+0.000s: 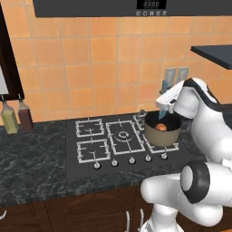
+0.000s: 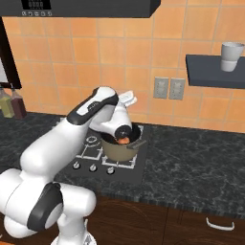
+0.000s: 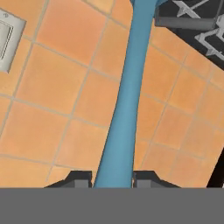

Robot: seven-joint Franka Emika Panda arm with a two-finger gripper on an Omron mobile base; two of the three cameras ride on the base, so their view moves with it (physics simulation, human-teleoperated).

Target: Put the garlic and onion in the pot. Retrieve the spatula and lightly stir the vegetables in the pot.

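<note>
The tan pot (image 1: 164, 137) (image 2: 117, 150) stands on the front right burner of the stove (image 1: 95, 149). An orange, round onion (image 1: 161, 127) (image 2: 123, 140) lies inside it; the garlic is hidden from me. My gripper (image 1: 162, 108) (image 3: 113, 179) hangs over the pot's back rim, shut on the slim handle of the light-blue spatula (image 1: 161, 115) (image 3: 126, 100). In the hand view the handle runs up from between the two fingertips across the orange tile wall. From the left base view the spatula points down into the pot. Its head is hidden.
Two bottles (image 1: 9, 120) (image 1: 25, 117) stand at the counter's back left. Wall outlets (image 2: 168, 88) (image 3: 6, 38) sit behind the pot. A dark shelf (image 2: 210, 72) with a white cup (image 2: 231, 56) juts out at the upper right. The other burners (image 1: 123, 134) carry nothing.
</note>
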